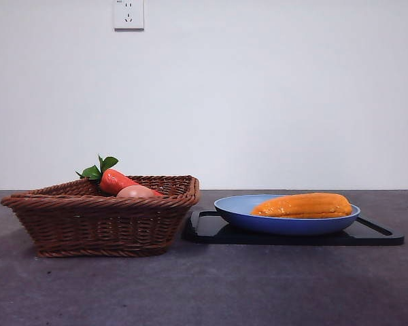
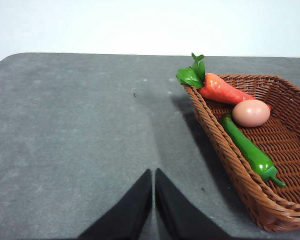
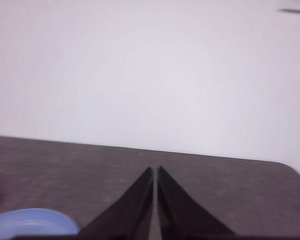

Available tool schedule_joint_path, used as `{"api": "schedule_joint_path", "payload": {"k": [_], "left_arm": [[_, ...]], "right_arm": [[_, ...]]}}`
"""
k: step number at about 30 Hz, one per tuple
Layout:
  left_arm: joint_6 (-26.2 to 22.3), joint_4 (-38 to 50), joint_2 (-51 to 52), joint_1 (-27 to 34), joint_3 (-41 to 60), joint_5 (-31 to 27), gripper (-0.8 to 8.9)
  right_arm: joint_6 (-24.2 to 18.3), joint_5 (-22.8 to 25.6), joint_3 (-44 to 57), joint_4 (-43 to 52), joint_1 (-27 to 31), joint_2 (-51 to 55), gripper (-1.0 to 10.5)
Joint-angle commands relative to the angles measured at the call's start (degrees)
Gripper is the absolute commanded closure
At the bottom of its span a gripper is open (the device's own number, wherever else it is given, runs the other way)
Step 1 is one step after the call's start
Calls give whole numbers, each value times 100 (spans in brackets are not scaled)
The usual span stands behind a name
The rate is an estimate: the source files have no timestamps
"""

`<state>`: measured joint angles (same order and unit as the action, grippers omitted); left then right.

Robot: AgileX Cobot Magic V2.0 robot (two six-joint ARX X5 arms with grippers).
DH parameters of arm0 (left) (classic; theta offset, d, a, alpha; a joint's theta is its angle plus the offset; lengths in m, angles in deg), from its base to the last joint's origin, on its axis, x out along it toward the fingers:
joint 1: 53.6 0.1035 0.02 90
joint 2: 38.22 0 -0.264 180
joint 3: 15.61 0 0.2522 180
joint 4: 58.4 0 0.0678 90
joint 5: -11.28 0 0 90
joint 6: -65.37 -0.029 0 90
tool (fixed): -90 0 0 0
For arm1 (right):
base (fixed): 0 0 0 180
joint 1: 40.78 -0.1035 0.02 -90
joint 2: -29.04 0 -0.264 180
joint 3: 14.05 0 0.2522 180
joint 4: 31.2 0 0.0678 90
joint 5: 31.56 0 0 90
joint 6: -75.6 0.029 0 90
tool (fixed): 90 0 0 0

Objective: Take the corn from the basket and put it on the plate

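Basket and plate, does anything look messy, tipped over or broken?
Nothing stands out. The corn lies flat on the blue plate, which sits on the black tray. The basket stands upright with the carrot, egg and green pepper inside.

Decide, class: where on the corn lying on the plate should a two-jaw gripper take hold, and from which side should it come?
Grip the corn at its thick middle, coming from above with jaws across its width. It lies lengthwise in the plate, whose raised rim probably blocks a side approach.
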<state>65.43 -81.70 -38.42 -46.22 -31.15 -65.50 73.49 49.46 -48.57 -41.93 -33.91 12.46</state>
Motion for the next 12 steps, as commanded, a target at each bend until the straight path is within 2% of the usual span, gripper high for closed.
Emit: {"api": "schedule_joint_path", "payload": {"k": [1, 5, 12], "left_arm": [[48, 33, 2, 11, 162, -15, 806], [48, 33, 2, 11, 162, -13, 806], [48, 33, 2, 11, 162, -15, 806]], "right_arm": [[0, 168, 623, 234, 28, 411, 945], [-2, 179, 1300, 470, 28, 874, 945], [20, 175, 1864, 450, 26, 1307, 945]]}}
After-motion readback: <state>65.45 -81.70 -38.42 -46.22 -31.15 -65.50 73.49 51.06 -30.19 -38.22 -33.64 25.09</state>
